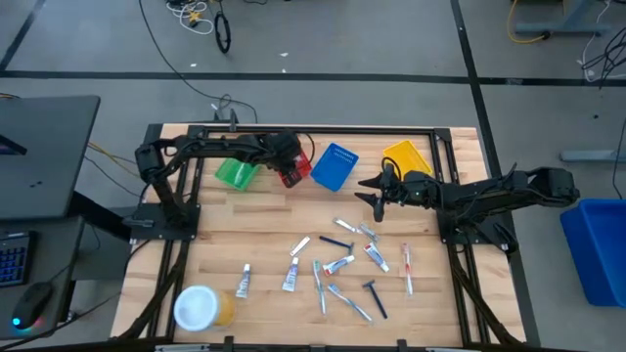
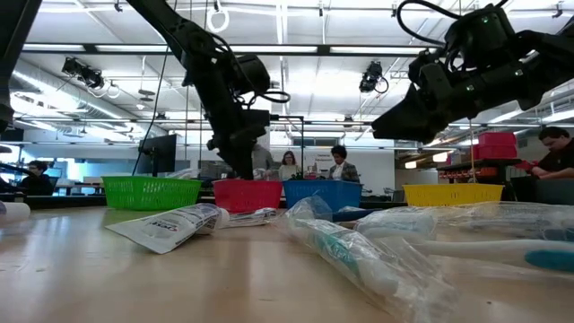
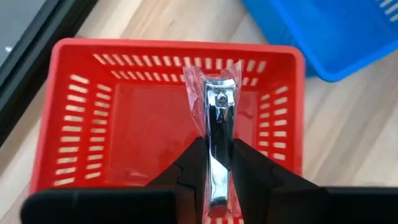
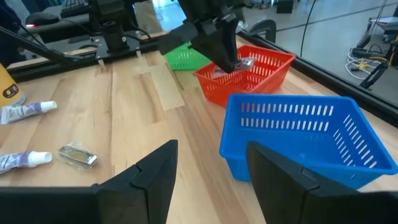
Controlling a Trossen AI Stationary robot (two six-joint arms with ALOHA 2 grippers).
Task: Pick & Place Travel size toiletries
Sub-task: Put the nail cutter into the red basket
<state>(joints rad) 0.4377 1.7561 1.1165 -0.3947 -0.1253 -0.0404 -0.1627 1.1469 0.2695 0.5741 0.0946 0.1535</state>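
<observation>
Left gripper (image 3: 211, 180) above red basket (image 3: 68, 118)

Four baskets in far row: green basket (image 2: 151, 192), red basket (image 2: 247, 194), blue basket (image 2: 322, 193), yellow basket (image 2: 452, 194). Dark arm (image 2: 211, 76) hangs at red basket's 12 o'clock. Wrapped toothbrush (image 2: 354, 253) nearest.

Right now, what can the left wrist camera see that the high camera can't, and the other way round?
Only the left wrist view shows a wrapped nail clipper between the left gripper's fingers, over the red basket. Only the high view shows the right gripper waiting open, the green basket, yellow basket, jar and scattered toiletries. Both show the red and blue basket.
</observation>
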